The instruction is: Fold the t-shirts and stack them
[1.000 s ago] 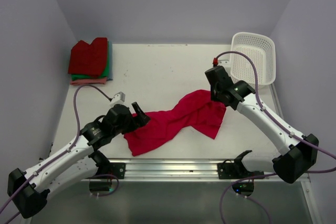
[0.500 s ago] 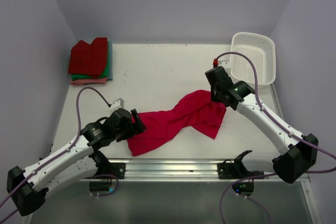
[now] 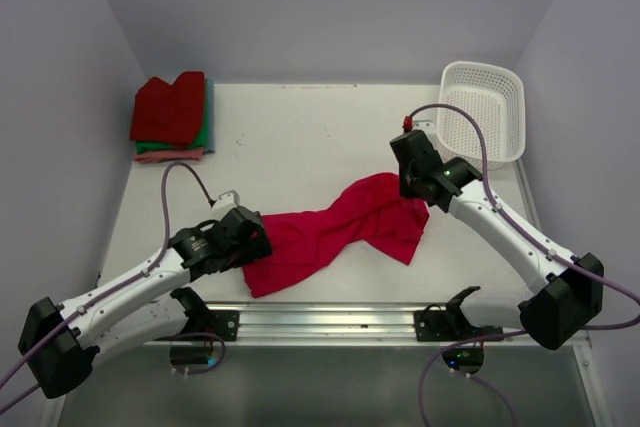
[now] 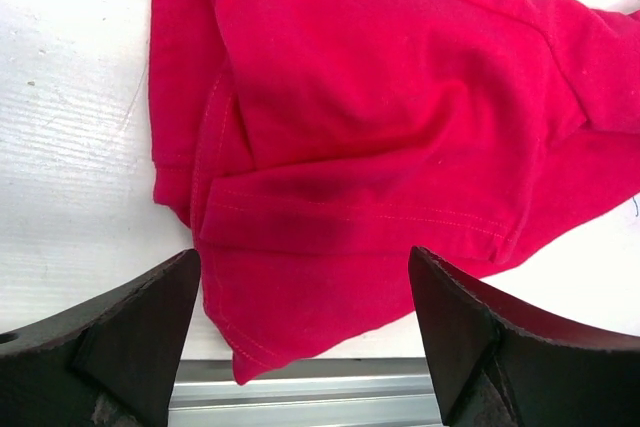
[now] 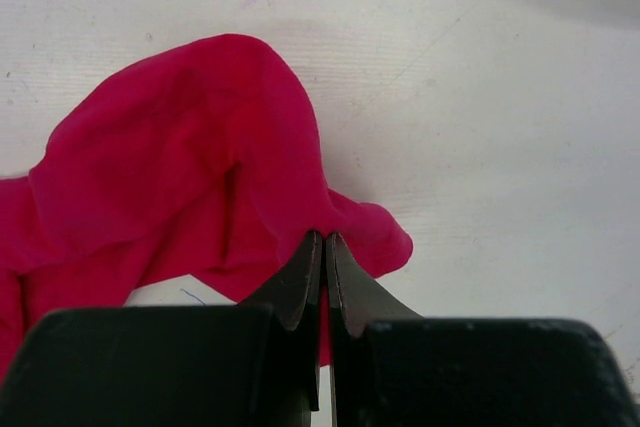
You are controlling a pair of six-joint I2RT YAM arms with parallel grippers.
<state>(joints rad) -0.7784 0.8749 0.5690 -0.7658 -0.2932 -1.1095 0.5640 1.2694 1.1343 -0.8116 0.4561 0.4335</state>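
Observation:
A crimson-pink t-shirt (image 3: 335, 232) lies crumpled and stretched across the table's near middle. My right gripper (image 3: 413, 190) is shut on its far right edge, with cloth pinched between the fingers in the right wrist view (image 5: 323, 239). My left gripper (image 3: 258, 240) is open at the shirt's left end. In the left wrist view its fingers (image 4: 130, 337) stand wide apart over the shirt's hem corner (image 4: 300, 277), not closed on it. Folded t-shirts (image 3: 170, 117) in dark red, green and salmon pink are stacked at the far left.
A white lattice basket (image 3: 483, 112) stands at the far right corner. A metal rail (image 3: 330, 319) runs along the table's near edge, right below the shirt's corner. Grey walls close in the sides and back.
My left gripper has moved down along the shirt's left end, toward the near hem corner. The right gripper has kept its hold and barely moved.

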